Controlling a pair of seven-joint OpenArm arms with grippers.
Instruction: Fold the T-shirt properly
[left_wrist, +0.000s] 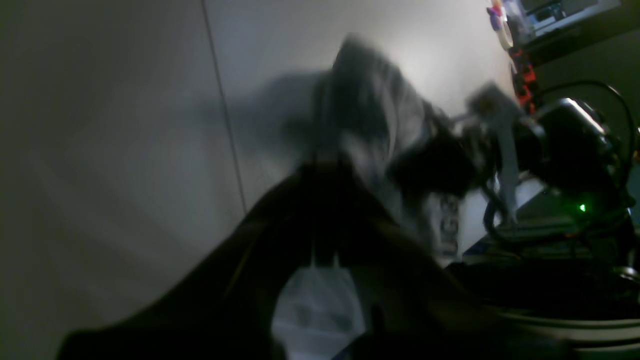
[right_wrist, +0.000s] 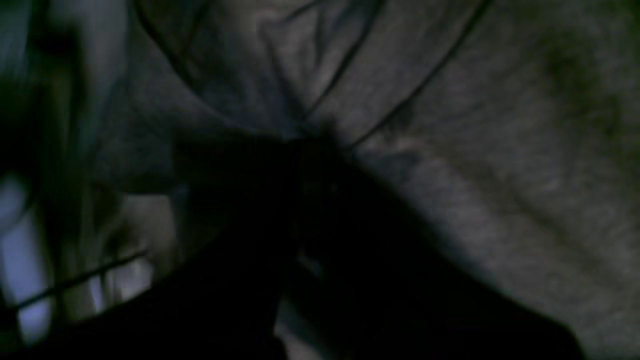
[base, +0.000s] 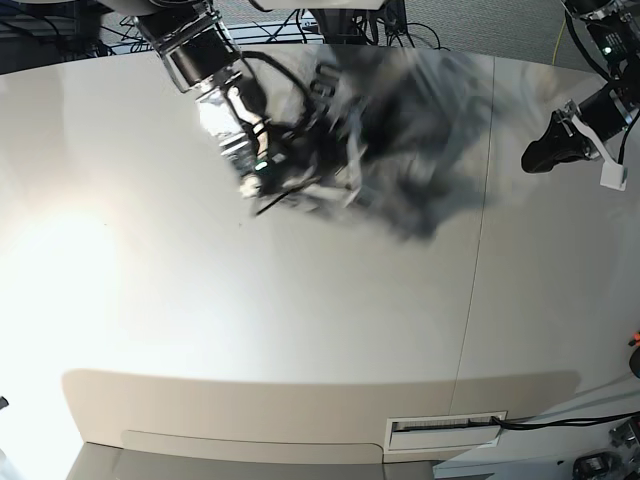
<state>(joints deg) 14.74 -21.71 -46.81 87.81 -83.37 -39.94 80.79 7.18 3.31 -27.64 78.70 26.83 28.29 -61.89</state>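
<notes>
The grey T-shirt (base: 405, 150) was pinched, blurred, by the right gripper (base: 335, 150); the left gripper (base: 545, 155) was closed, holding nothing, over the smooth white table (base: 250, 320).

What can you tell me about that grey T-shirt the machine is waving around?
The T-shirt is heather-grey, soft-looking fabric, bunched and creased, not laid flat. It is blurred, at the far side of the white table. The right claw is shut on a fold of it. The left claw is apart from it, shut.
</notes>
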